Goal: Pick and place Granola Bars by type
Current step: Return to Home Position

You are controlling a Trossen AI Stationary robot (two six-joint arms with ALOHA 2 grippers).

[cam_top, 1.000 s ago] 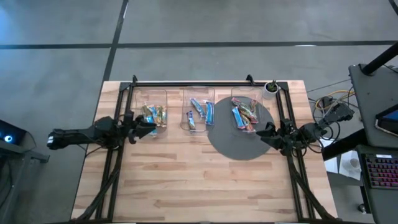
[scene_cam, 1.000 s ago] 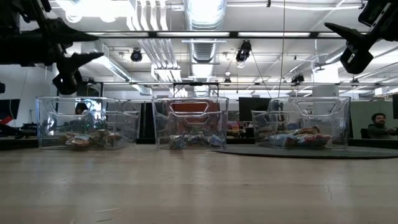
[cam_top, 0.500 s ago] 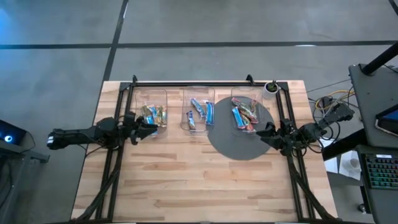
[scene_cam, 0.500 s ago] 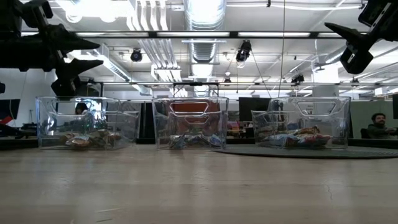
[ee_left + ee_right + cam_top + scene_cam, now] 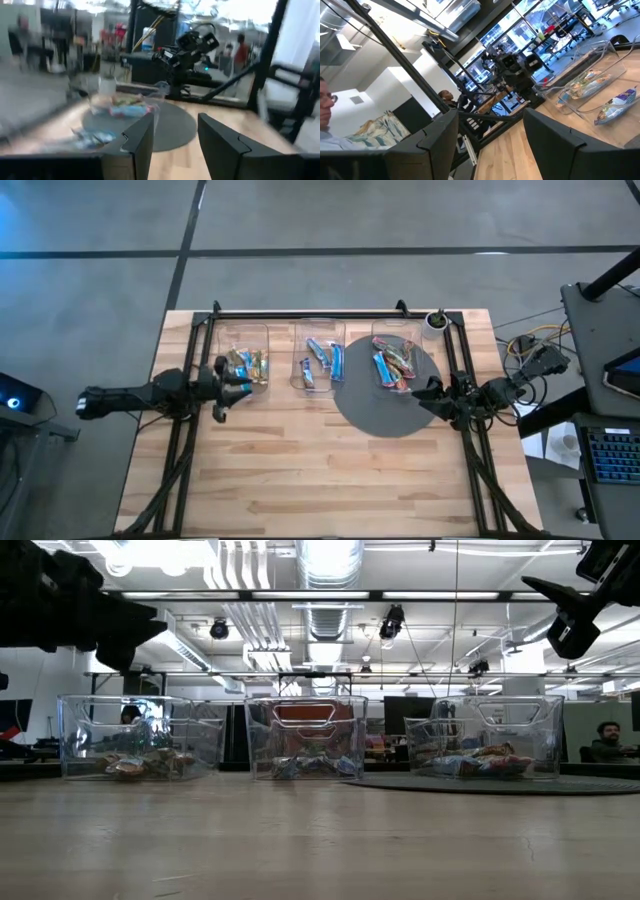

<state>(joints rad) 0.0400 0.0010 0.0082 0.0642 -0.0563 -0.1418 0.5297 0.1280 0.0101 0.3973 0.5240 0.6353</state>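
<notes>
The granola bars (image 5: 247, 364) lie in three clear bins (image 5: 320, 326) along the table's (image 5: 300, 470) far side. They look light and crinkly, likely slippery, and best pinched across the middle. The left gripper (image 5: 224, 386) hangs just near of the left bin (image 5: 243, 328), the right gripper (image 5: 422, 392) beside the right bin (image 5: 395, 326) — both with fingers apart, holding nothing.
</notes>
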